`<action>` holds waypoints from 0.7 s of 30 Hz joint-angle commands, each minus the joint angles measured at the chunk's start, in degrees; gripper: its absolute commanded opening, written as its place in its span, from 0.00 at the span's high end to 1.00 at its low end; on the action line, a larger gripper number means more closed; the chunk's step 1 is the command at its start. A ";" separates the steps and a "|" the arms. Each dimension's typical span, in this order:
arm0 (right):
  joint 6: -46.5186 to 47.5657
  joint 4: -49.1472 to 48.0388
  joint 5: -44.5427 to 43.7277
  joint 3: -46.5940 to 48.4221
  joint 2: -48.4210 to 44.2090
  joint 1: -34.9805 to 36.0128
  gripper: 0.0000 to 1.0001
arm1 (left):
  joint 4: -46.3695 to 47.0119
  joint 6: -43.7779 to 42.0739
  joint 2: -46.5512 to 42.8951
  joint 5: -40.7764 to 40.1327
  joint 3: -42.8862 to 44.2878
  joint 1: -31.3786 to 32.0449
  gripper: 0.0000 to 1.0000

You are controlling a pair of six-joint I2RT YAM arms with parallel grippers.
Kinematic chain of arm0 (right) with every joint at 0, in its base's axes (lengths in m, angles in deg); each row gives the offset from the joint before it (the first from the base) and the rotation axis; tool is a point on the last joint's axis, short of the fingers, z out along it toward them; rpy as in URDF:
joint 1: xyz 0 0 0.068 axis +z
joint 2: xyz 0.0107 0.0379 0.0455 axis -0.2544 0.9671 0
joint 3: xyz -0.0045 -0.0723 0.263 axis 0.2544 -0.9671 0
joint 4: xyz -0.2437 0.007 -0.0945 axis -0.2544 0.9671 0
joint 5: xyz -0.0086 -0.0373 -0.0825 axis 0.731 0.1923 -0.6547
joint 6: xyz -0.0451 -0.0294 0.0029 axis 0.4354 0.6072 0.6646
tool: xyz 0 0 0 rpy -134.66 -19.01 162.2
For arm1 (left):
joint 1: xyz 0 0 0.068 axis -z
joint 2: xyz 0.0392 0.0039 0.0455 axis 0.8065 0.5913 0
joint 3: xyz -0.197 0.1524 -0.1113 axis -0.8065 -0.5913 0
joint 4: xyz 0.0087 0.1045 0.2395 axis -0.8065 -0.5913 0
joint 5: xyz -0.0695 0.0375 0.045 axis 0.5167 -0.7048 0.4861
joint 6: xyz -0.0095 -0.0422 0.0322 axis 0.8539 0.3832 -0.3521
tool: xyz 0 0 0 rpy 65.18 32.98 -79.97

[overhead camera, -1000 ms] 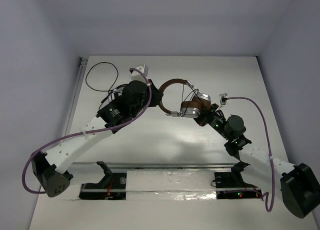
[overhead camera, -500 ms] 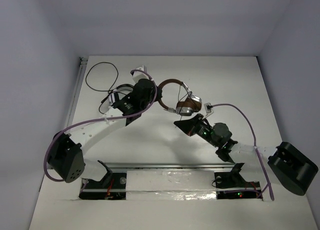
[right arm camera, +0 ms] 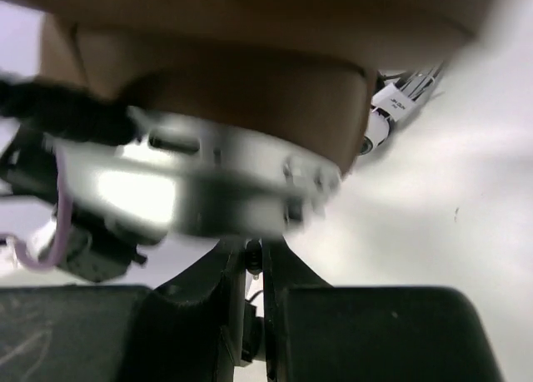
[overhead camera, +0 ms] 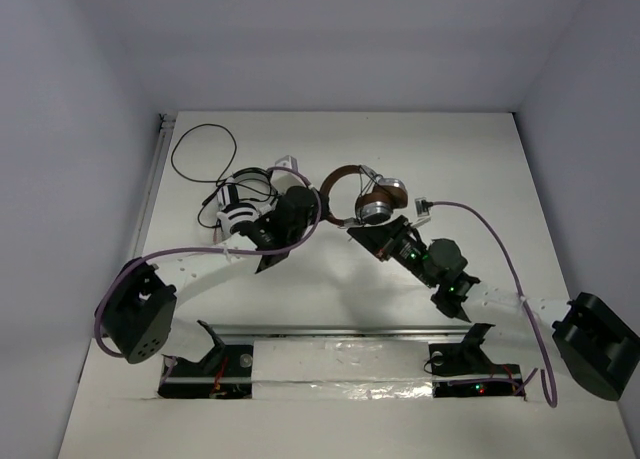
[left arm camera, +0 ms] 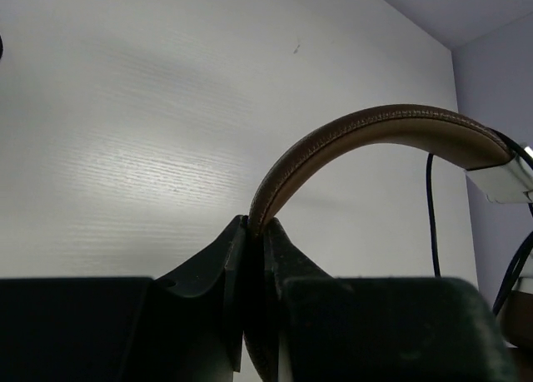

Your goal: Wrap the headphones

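- Top external view, nearest: the right end effector [right arm camera: 254,257] sits just under the silver ear cup [right arm camera: 191,191], its fingers drawn to a sliver. Anything pinched between them is too blurred to tell.
- Beyond it, the left end effector [left arm camera: 256,230] is clamped tight on the brown headband [left arm camera: 375,128].
- Between both arms, the headphones [overhead camera: 375,205] are over the middle of the bench [overhead camera: 480,159].
- Farthest, at the left, lies a loose black looped wire [overhead camera: 200,144].

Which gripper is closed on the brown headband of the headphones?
The left gripper: its jaws pinch one end of the brown headband. The right gripper sits below the silver ear cup instead.
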 commanded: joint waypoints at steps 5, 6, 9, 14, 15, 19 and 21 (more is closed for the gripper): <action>-9.02 -8.60 -1.27 3.03 6.06 1.70 0.96 | 7.81 3.64 -1.55 -6.94 -5.26 4.73 1.00; -9.38 -9.57 -3.10 2.59 6.33 1.70 0.95 | 7.89 3.91 -1.29 -7.03 -5.88 4.73 1.00; -10.09 -10.46 -6.19 1.44 6.42 1.70 0.95 | 8.07 4.44 -0.94 -7.30 -8.08 5.26 1.00; -10.53 -7.66 -10.85 -0.23 5.55 1.70 0.85 | 6.41 4.35 0.03 -8.53 -9.84 6.31 1.00; -10.44 -6.60 -11.47 -0.49 5.46 1.70 0.82 | 6.14 4.00 0.56 -8.62 -10.01 6.31 1.00; -10.70 -4.75 -13.84 -2.60 7.12 1.70 0.76 | 3.51 3.12 3.36 -8.88 -9.32 7.36 1.00; -10.44 -4.31 -14.28 -3.65 8.35 1.70 0.76 | 1.49 2.16 6.34 -9.05 -7.91 7.37 1.00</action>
